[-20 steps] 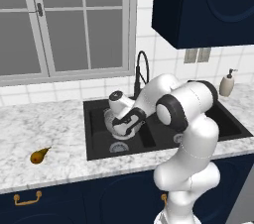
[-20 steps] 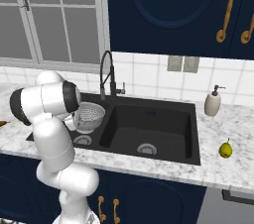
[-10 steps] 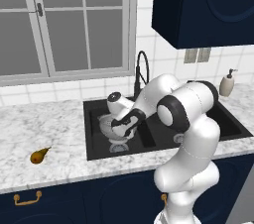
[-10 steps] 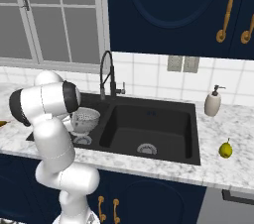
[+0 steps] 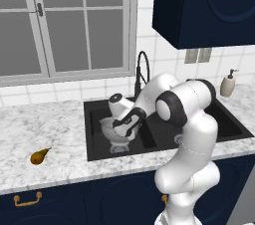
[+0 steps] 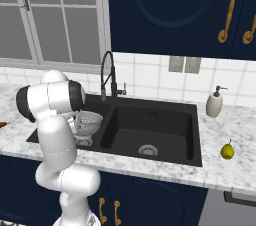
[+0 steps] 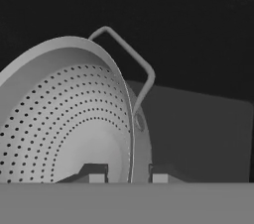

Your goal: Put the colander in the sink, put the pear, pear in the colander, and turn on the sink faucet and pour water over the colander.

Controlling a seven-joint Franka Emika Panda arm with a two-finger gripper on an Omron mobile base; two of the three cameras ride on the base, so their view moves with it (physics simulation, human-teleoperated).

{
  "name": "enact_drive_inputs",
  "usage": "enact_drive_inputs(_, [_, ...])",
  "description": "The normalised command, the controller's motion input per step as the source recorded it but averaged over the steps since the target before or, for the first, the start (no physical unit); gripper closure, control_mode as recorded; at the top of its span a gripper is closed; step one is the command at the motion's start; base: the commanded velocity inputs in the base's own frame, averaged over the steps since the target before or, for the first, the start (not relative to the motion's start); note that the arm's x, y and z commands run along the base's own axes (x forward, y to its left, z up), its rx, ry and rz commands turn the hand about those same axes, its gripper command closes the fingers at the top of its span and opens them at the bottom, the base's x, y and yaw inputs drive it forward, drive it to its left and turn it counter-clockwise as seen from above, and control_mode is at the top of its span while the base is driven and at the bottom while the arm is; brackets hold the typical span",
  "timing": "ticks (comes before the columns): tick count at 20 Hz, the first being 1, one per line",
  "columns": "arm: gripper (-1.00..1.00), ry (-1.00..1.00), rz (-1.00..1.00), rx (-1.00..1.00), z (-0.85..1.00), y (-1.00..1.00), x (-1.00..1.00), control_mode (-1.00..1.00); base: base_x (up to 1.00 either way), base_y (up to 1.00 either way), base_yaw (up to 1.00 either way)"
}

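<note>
From the left base view, the gripper (image 5: 121,128) is open around the colander's rim, low in the left basin of the sink (image 5: 93,130). A brownish pear (image 5: 39,156) lies on the counter (image 5: 50,129) to the left.

In the right base view, the colander (image 6: 88,121) sits in the left basin; a yellow-green pear (image 6: 227,150) rests right of the sink (image 6: 192,135).

In the hand view, the fingertips (image 7: 96,173) stand open on either side of the colander (image 7: 64,119) wall.

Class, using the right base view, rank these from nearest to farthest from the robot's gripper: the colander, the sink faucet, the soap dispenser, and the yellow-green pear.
1. The colander: its rim between the gripper's open fingers, in the left basin.
2. The sink faucet: behind the sink, by the divider.
3. The soap dispenser: back right on the counter.
4. The yellow-green pear: front right on the counter, farthest along.
</note>
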Motion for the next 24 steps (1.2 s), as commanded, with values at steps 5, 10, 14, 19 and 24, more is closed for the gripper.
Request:
enact_drive_inputs(5, [1.0, 0.0, -0.12, 0.0, -0.45, 0.07, 0.0, -1.0, 0.0, 0.0, 0.0])
enact_drive_inputs(10, [1.0, 0.0, -0.1, 0.0, -0.42, 0.12, 0.0, -1.0, 0.0, 0.0, 0.0])
enact_drive_inputs(14, [1.0, 0.0, -0.09, -0.01, -0.41, 0.16, 0.0, -1.0, 0.0, 0.0, 0.0])
enact_drive_inputs(19, [1.0, 0.0, -0.06, 0.0, -0.34, 0.06, 0.0, -1.0, 0.0, 0.0, 0.0])
enact_drive_inputs(24, [1.0, 0.0, -0.03, 0.0, -0.18, 0.0, 0.06, -1.0, 0.0, 0.0, 0.0])
